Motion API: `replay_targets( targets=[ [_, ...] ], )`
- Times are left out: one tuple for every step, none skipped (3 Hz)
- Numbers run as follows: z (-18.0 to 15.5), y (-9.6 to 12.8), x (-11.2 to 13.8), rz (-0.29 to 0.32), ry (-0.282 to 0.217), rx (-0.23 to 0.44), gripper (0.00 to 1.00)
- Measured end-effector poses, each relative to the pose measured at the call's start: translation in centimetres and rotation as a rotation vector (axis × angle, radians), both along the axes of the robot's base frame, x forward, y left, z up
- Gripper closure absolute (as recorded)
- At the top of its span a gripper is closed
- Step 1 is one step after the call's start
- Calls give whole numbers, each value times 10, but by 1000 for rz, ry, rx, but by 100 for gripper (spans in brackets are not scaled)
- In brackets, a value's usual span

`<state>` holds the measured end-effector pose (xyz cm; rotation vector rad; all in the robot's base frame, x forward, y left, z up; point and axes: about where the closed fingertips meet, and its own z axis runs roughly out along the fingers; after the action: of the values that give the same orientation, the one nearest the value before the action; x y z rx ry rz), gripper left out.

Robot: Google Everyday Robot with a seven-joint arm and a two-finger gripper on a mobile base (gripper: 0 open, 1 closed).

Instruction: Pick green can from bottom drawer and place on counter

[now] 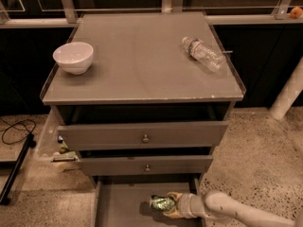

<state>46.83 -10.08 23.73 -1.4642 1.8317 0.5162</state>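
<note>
The green can (162, 203) is held on its side over the open bottom drawer (118, 207), at the lower middle of the camera view, its shiny mottled side facing up. My gripper (169, 205) reaches in from the lower right on a pale arm and is closed around the can's right end. The can is held above the drawer's grey floor, casting a shadow to its left. The counter (142, 65) is the broad grey cabinet top above the drawers.
A white bowl (73, 57) stands on the counter's left side. A clear plastic water bottle (202, 53) lies on its right side. The two upper drawers (144, 136) are partly pulled out above the can. A black cable (16, 129) lies on the speckled floor at left.
</note>
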Motion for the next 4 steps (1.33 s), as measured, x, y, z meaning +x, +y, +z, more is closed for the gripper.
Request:
replay_targets(
  targets=[
    [74,-35,-9,14,-74,-9,100],
    [155,-63,-24,32,-121,-25,100],
    [234,-82,-28,37,-207,-55,100],
    [234,-82,-28,37,-208,-55,100]
  ],
)
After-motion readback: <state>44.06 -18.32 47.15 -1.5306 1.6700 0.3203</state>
